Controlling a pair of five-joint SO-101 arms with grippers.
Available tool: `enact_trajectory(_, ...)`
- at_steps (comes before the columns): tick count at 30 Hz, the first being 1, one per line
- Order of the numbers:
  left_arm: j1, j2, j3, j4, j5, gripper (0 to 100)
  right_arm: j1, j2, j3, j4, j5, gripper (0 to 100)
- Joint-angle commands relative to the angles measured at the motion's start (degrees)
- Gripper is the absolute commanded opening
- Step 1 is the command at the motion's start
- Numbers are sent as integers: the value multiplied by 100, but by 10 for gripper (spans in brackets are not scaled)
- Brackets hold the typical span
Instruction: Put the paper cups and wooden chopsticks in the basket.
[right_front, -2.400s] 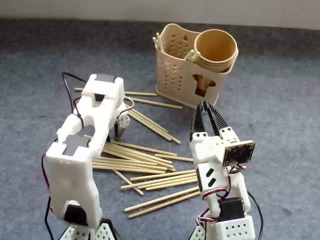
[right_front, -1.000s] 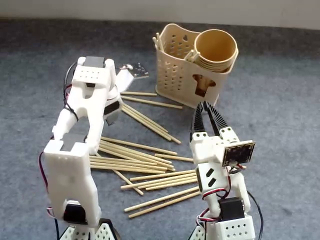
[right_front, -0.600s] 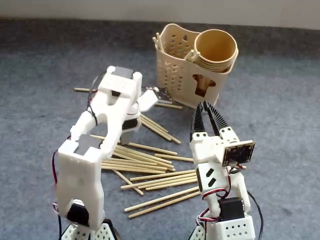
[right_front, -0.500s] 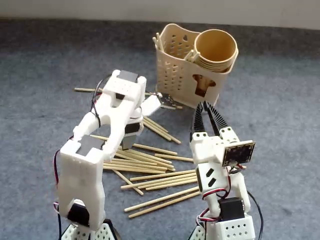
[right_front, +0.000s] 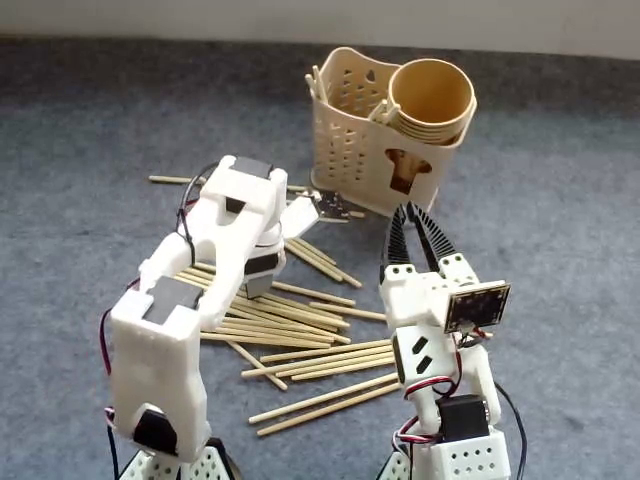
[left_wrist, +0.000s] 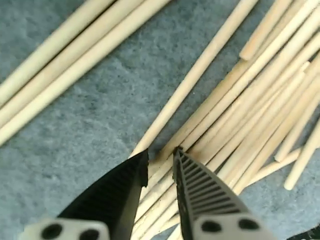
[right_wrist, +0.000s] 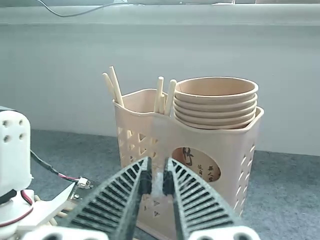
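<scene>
Paper cups (right_front: 431, 98) nested in basket (right_front: 345, 150); loose chopsticks (right_front: 300, 355) strewn on grey carpet (right_front: 80, 150) beneath left arm (right_front: 215, 240)

A cream plastic basket (right_front: 350, 150), its walls patterned with rows of small holes, holds tan paper cups (right_front: 431, 95); a dark brown mark shows through an oval opening in the basket's front. In front of the basket, pale blond wooden chopsticks (right_front: 300, 355) lie on a table (right_front: 90, 120) covered in mottled blue-grey carpet. The left arm (right_front: 165, 330) and right arm (right_front: 430, 290) are white. The left hand (left_wrist: 160, 152) and right hand (right_wrist: 157, 162) are black and ribbed. Red and black wires (right_front: 103, 345) run along the left arm.
</scene>
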Motion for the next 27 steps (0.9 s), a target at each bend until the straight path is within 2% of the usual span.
enact_trajectory(1,-163,-101,31,-325,-35,72,31,-75,514,-22,53,52)
enact_trajectory(4,-163,-101,22,-316,-35,2,40,-75,514,-22,53,52)
enact_trajectory(11,-119,-127,22,237,-26,5,40,-75,514,-22,53,52)
enact_trajectory(18,-251,-804,31,264,-26,8,40,-75,514,-22,53,52)
enact_trajectory(24,-268,-1007,92,123,-26,127,40,-75,514,-22,53,52)
enact_trajectory(27,-259,-813,136,-237,-18,129,40,-75,514,-22,53,52)
